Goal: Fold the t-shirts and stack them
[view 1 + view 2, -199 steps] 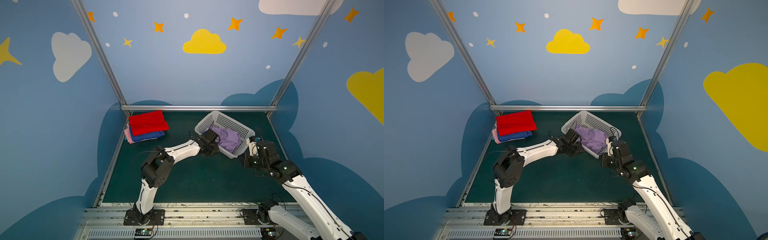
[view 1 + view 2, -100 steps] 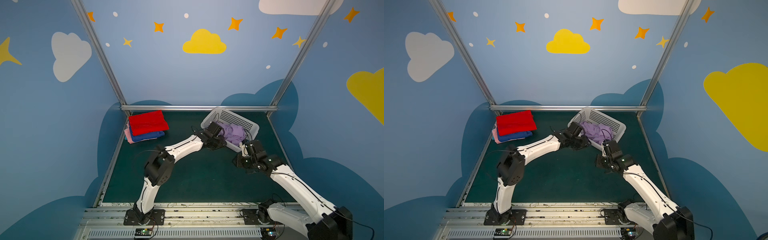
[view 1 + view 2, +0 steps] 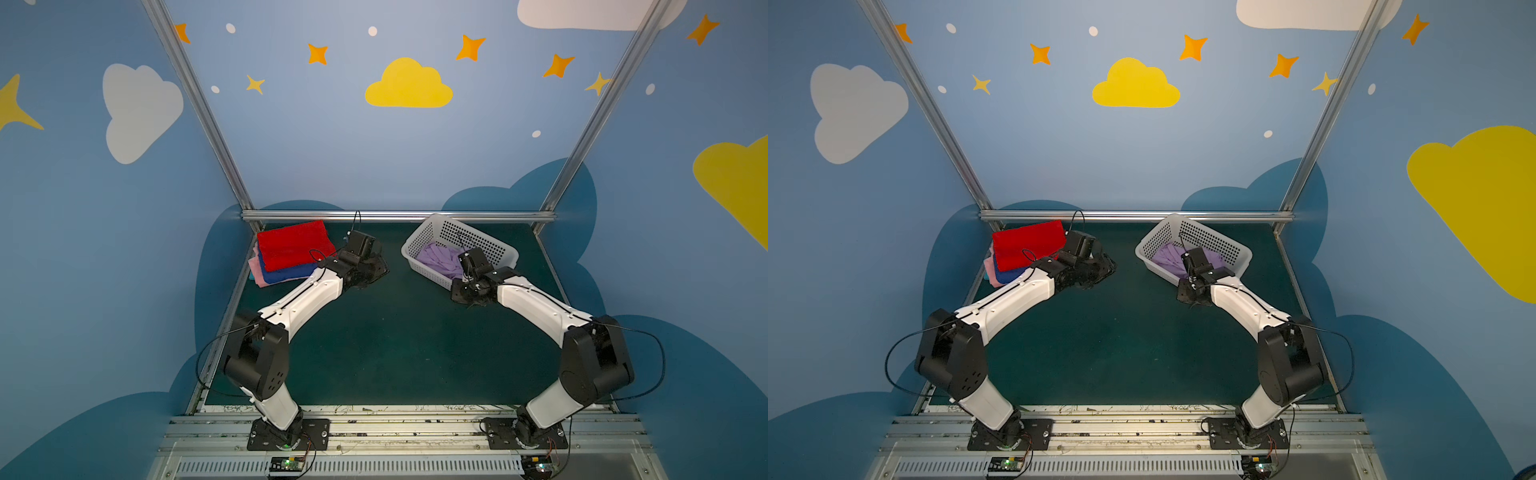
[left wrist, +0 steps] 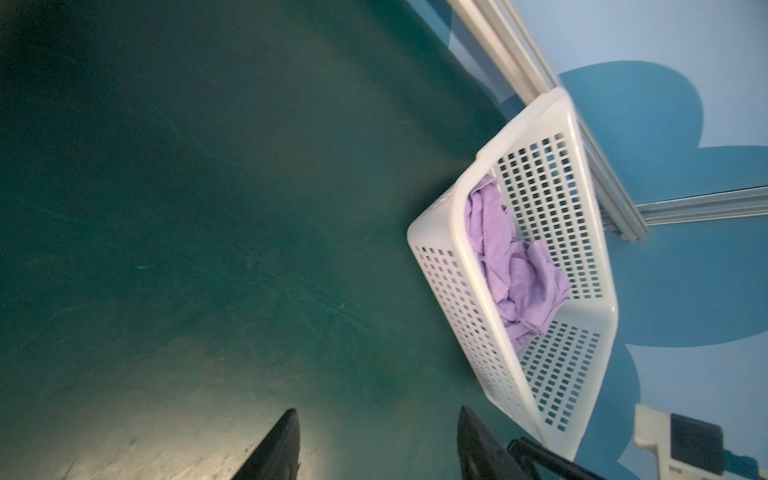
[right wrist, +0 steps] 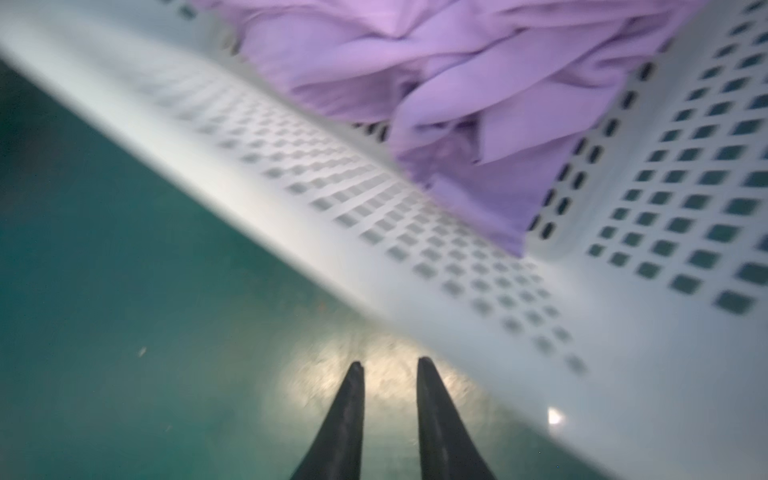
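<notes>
1. Mat (image 3: 395, 345): dark green, filling the lower middle of both top views, front rail to back rail (image 3: 399, 215).
2. Left arm (image 3: 307, 297): white with black joints. Base at the lower left of the mat and elbow raised near the left edge. Forearm slopes up the frame toward centre, and the wrist sits low over the mat just right of the shirt stack.
3. Right arm (image 3: 536, 307): mirror pose. Base at lower right and elbow raised near the right edge. Forearm reaches up and left, and the wrist sits low at the basket's near side.
4. Basket (image 3: 465, 232): white and perforated, right of centre by the back rail, standing on the mat askew to the rail.
5. Stack, left of centre in the mat's back-left corner. Red shirt (image 3: 293, 245) folded on top, blue shirt (image 3: 286, 274) beneath it. Pink shirt below that, teal shirt lowest, its edge showing on the left.
6. Lavender shirt (image 3: 438, 257): crumpled and unfolded, lying inside the basket. Neither gripper touches it.
7. Left gripper (image 4: 377, 411): jaws wide apart with nothing between them. It points across bare mat toward the basket and is well apart from it.
8. Right gripper (image 5: 390, 362): jaws parted by a narrow gap, empty. The tips are over bare mat just beside the basket's outer wall. The wrist view is blurred.
</notes>
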`<control>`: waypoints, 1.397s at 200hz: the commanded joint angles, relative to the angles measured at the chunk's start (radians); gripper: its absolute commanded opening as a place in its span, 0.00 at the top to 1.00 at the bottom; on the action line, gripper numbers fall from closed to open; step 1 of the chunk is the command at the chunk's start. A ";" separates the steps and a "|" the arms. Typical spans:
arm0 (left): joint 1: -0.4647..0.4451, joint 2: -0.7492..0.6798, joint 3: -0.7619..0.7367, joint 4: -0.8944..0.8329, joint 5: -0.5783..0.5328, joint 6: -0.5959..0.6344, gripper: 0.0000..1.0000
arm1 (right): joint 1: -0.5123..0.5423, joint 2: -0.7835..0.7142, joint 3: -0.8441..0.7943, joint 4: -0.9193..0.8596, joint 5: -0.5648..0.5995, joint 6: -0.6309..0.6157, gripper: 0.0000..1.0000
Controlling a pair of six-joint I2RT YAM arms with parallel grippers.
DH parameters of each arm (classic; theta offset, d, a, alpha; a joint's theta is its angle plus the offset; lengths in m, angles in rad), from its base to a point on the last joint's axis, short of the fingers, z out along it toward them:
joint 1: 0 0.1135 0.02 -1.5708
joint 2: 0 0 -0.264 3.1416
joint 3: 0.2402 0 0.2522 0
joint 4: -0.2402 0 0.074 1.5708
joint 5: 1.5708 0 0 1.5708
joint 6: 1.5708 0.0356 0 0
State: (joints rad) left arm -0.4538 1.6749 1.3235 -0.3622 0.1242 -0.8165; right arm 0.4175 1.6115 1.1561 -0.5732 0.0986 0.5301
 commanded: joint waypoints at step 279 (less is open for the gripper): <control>-0.184 1.118 1.349 -0.018 0.320 -0.140 0.43 | -0.352 0.011 0.195 0.061 0.104 -0.070 0.14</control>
State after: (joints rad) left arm -0.6491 2.7705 2.6480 -0.4786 0.3943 -0.8997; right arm 0.0650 1.6169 1.3941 -0.6365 0.0895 0.4950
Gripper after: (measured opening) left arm 0.568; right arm 0.858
